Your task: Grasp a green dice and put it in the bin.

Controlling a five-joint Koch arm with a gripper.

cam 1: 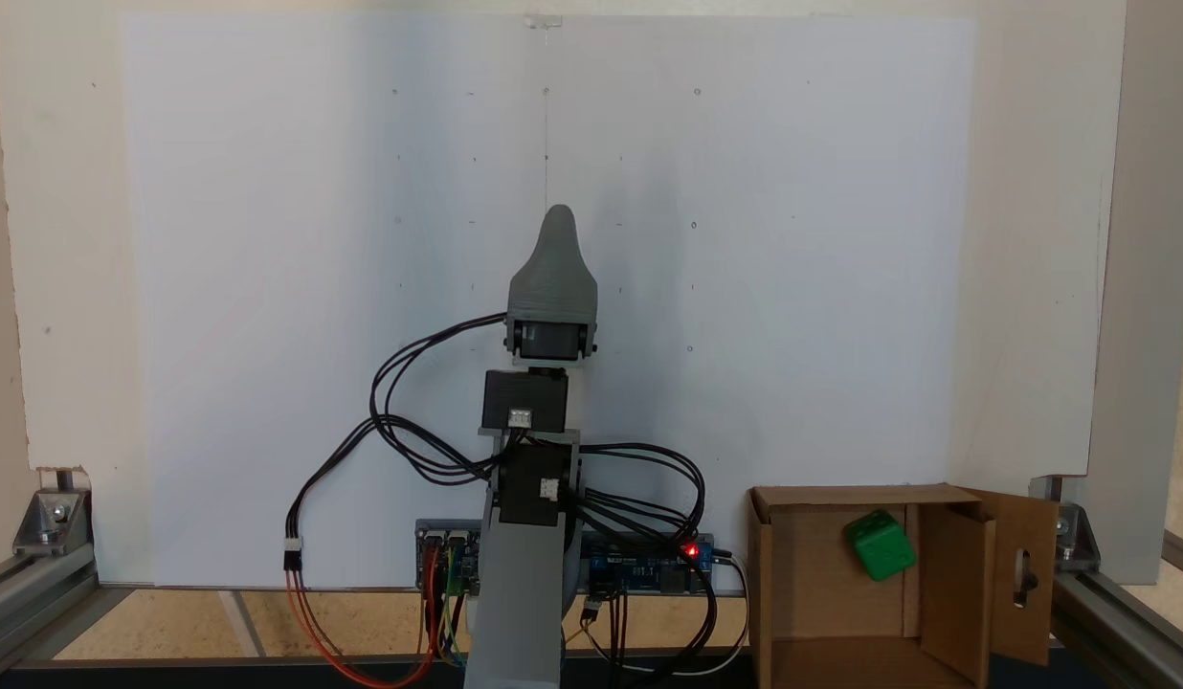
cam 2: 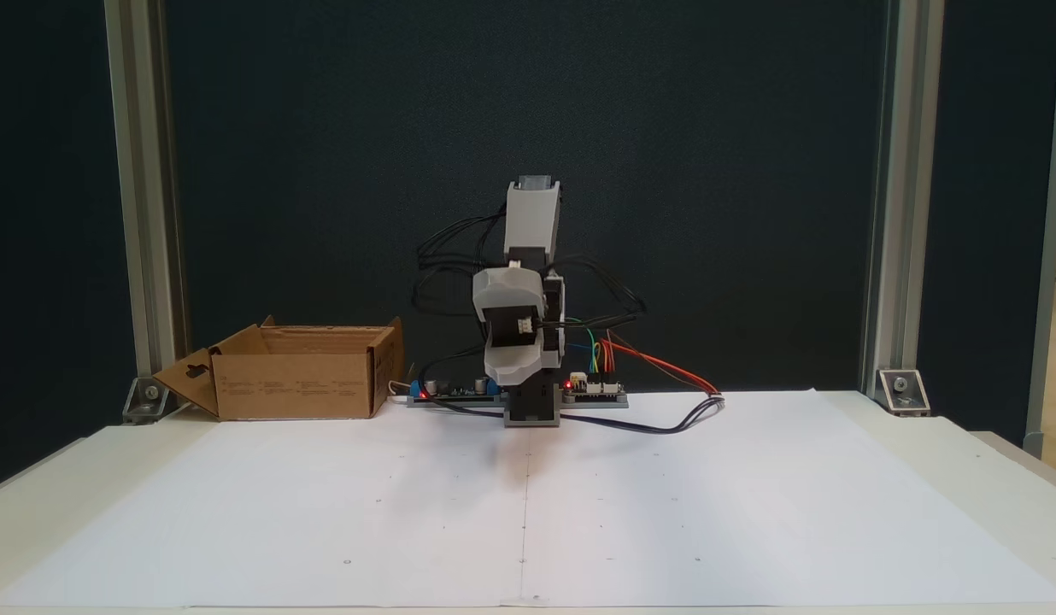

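Moving slowly while folded, my gripper (cam 1: 556, 222) shows one tip, gap perhaps hidden; green dice (cam 1: 880, 544) sits in the bin (cam 1: 831, 612).

- Both fixed views are evenly lit and bright, with soft light and no hard glare.
- Seen from above, the white paper sheet (cam 1: 266, 287) looks faintly blue, with a darker band down its middle.
- From the front, a weak, soft shadow lies on the paper just before the arm's base (cam 2: 530, 408).
- The dark backdrop (cam 2: 323, 171) stays dim and flat.
- Focus is fairly sharp; fine detail looks slightly soft and compressed.
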